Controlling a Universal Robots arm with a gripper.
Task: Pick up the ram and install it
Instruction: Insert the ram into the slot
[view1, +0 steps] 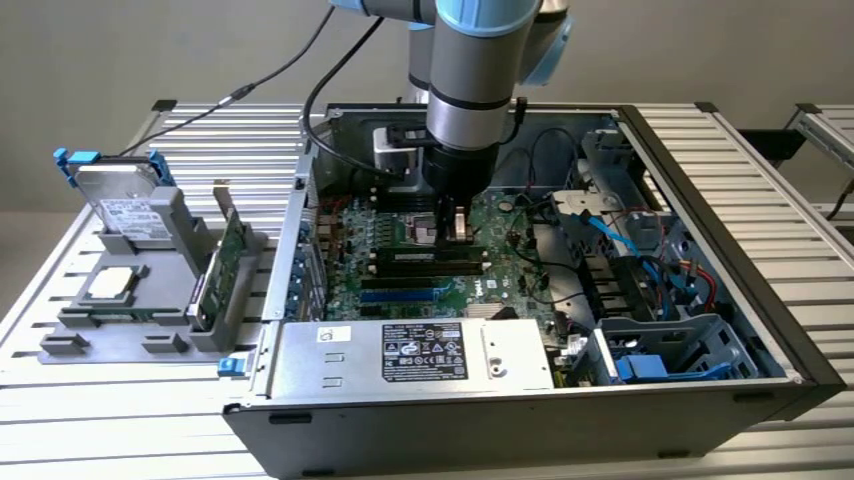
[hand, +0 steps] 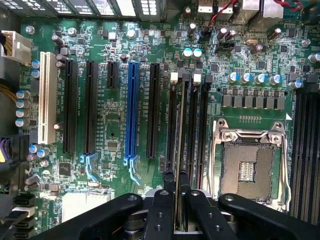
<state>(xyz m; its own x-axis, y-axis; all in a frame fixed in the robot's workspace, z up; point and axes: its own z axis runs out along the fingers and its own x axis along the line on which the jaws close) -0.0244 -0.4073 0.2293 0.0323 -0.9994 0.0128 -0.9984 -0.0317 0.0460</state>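
Silver power supply (view1: 414, 352) is filling the near edge of the open computer case (view1: 507, 435), leaving the motherboard (view1: 340, 285) behind it open from above. Blue cables (view1: 617, 240) are crowding the case's edge at the exterior view's right. Mid-board, the gripper (hand: 176, 181) is hanging straight down, fingers (hand: 167, 200) clamping the ram (hand: 179, 125), a thin greenish stick seen edge-on, standing in a black memory slot between the CPU socket (hand: 248, 167) and the blue slot (hand: 132, 110).

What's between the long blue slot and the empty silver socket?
In the wrist view: one long black slot, then the black memory slots, with the ram edge-on among them, gripped by the gripper.
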